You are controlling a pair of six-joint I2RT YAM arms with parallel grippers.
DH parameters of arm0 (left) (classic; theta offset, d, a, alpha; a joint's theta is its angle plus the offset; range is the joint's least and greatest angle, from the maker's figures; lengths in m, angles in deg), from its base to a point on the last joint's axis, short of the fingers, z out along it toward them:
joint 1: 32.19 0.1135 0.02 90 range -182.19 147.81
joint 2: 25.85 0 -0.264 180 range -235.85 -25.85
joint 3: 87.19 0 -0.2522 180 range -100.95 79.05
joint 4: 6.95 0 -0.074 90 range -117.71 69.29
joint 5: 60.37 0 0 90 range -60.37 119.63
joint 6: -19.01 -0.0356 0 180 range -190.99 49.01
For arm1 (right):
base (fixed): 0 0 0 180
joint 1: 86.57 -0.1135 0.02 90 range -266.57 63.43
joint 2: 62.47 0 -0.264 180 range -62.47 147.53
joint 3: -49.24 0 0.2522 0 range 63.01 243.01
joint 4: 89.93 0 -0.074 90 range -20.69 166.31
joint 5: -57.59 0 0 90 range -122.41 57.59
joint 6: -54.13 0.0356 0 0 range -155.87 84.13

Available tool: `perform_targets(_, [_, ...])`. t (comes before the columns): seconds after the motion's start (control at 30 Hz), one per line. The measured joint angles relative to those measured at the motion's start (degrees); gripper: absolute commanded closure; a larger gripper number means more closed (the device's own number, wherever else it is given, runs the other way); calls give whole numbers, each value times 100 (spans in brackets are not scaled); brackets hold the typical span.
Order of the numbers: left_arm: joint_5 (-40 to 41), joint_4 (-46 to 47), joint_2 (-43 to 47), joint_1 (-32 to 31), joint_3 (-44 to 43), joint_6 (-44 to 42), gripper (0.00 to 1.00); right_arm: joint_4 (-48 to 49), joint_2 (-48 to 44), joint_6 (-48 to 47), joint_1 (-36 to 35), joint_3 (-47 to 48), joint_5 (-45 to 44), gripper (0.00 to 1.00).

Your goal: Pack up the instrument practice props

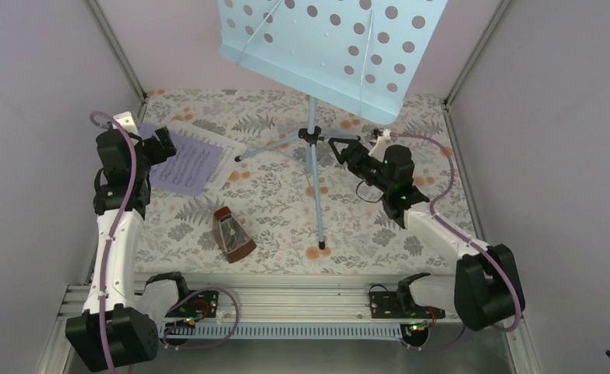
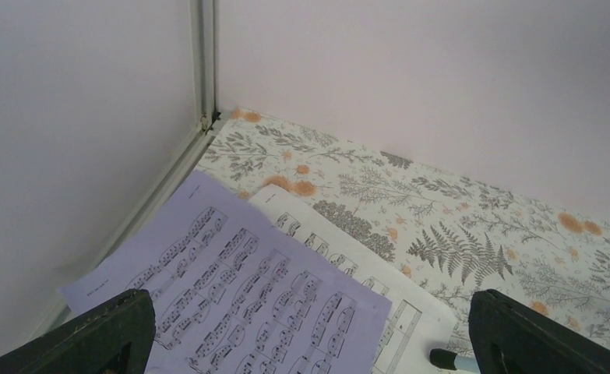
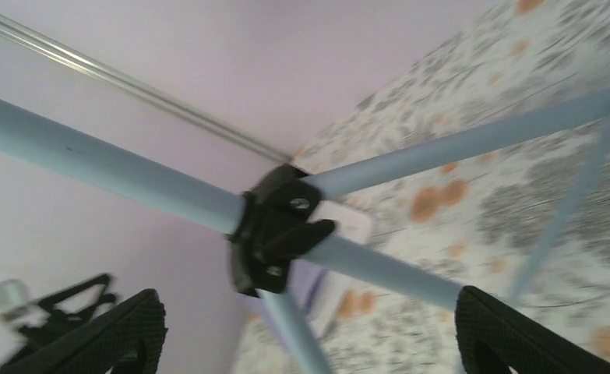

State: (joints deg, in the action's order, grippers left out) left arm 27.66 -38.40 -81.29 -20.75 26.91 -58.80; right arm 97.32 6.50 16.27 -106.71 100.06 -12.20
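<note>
Light-blue folding tripod music stand with perforated desk [image 1: 333, 47]: upright, legs splayed, mid-rear of the floral-print surface [image 1: 270, 202]. Right gripper [image 1: 339, 149]: fingers spread, black leg hub [image 3: 274, 226] ahead of the gap, no contact seen. Judged step: taking hold of the stand to fold it. Next move: close on the tube at the hub.

Lavender printed sheet-music page [image 2: 247, 288] overlaps white page [image 2: 340, 257], left rear. Left gripper [image 1: 161, 144] hovers above, fingers spread.

Small reddish-brown pyramid metronome [image 1: 231, 234]: front-centre, well apart from both.
</note>
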Motion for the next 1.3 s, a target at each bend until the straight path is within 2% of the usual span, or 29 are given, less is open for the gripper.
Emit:
perform_targets(0.2, [-50,4,0,-2,31,0,0,1005,874,1360,0,385,798,25])
perform_targets(0.33, [-105,4,0,-4,44,0,0,1429,1403,1943,0,610,1082,40])
perform_targets(0.43, [-129,4,0,-4,46,0,0,1650,1659,2258,0,669,1213,50])
perform_targets(0.6, [-153,2,0,-4,52,0,0,1733,1803,2472,0,710,1235,55])
perform_targets(0.67, [-162,4,0,-4,52,2,0,1733,1829,2498,0,754,1233,64])
perform_targets(0.8, [-166,4,0,-4,55,0,0,1681,1897,2583,0,761,1235,94])
perform_targets(0.83, [-168,4,0,-4,55,0,0,1672,1899,2636,0,769,1255,96])
perform_targets(0.93, [-170,2,0,-4,63,0,0,1663,1902,2634,0,772,1252,94])
perform_targets(1.03, [-173,2,0,-4,66,0,0,1661,1902,2581,0,772,1231,58])
perform_targets(1.07, [-173,4,0,-4,68,0,0,1659,1899,2551,-2,772,1215,52])
perform_targets(1.13, [-177,4,0,-4,68,2,0,1661,1880,2446,0,772,1180,48])
perform_targets(1.3, [-236,4,0,-4,70,0,0,1657,1788,2280,4,772,1062,53])
